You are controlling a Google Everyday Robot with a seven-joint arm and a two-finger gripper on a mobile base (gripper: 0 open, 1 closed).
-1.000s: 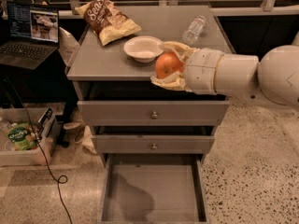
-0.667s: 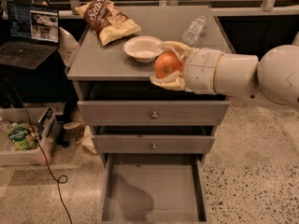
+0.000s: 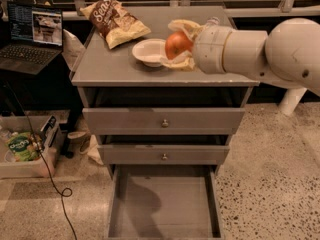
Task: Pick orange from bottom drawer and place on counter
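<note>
Camera view: tool [image 3: 180, 45] clamped on orange [image 3: 177, 43] over counter [image 3: 112, 66], held clear of white bowl [image 3: 146, 52], bare top toward front edge.

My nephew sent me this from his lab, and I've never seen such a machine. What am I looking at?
One camera looks down at a grey drawer cabinet from the front. The thick white arm reaching in from the right belongs to a mobile robot. Its gripper sits over the counter, jaws shut on an orange, held higher than a white bowl. A chip bag also lies on the counter. The bottom drawer is pulled open, its floor bare. A laptop stands at the left.
</note>
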